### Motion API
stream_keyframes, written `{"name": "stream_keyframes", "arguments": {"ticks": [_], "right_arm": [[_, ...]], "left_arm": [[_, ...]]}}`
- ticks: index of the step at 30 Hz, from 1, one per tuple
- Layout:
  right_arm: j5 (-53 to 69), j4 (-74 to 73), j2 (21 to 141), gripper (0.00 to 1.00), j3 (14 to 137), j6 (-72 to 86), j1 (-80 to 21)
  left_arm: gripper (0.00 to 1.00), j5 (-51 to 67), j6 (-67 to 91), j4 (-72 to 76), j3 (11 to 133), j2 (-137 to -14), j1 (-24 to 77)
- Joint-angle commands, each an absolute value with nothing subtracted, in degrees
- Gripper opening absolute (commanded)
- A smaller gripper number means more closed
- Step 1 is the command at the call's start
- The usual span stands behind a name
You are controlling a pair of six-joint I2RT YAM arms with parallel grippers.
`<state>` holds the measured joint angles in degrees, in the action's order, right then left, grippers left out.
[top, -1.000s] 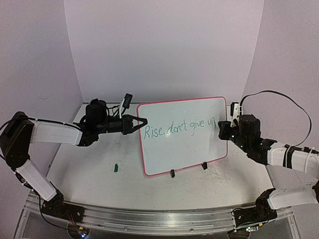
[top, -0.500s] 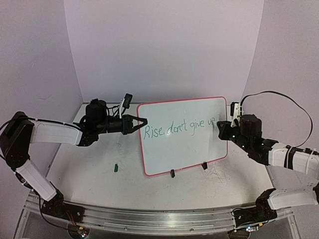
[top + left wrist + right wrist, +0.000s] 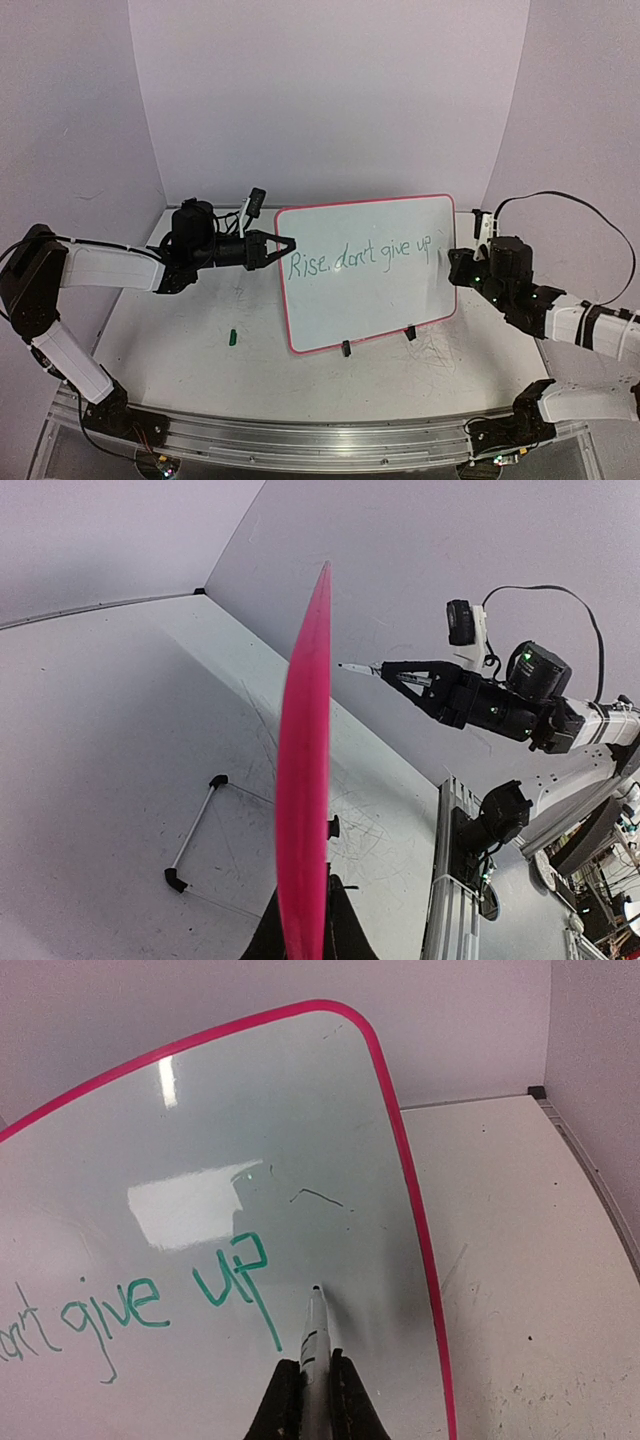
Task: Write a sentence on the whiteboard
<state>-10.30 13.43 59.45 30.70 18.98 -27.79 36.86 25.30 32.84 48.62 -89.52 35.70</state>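
Board (image 3: 365, 270): upright on two black clip feet (image 3: 346, 348), mid-tabletop (image 3: 170, 330), writing face toward the arm bases. It has a pink frame all round. Green handwriting (image 3: 362, 255) across the board's upper half reads "Rise, don't give up".

Left claw (image 3: 285, 244): at the board's left edge, level with the writing. It is clamped on the frame with one finger on each face. In the left wrist view the pink edge runs up from between the fingers (image 3: 348, 935).

Right claw (image 3: 452, 262): just off the board's right edge, closed tight on a slim marker (image 3: 313, 1335). The marker's tip points at the board face, just right of and slightly below the word "up". The left wrist view shows a sliver of gap between tip and board, so the tip is probably off the surface. The right wrist view alone does not settle it.

Small green object (image 3: 231, 337): lies flat on the tabletop left of the board's lower left corner, well apart from it. It is too small to identify.

Faint scribble marks on the tabletop in front of the board's right foot.
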Motion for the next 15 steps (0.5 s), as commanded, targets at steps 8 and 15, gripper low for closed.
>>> {"name": "stream_keyframes", "arguments": {"ticks": [8,15], "right_arm": [[-9.3,20.9,64.7,0.0,31.6,18.7,-27.4],[-9.6,14.8,60.5,0.0,33.7,19.6,-27.3]], "left_arm": [[0.0,31.5,20.9,30.7,48.2,-87.2,34.6],[0.0,31.2,20.9,30.6,48.2,-87.4,34.6]]}}
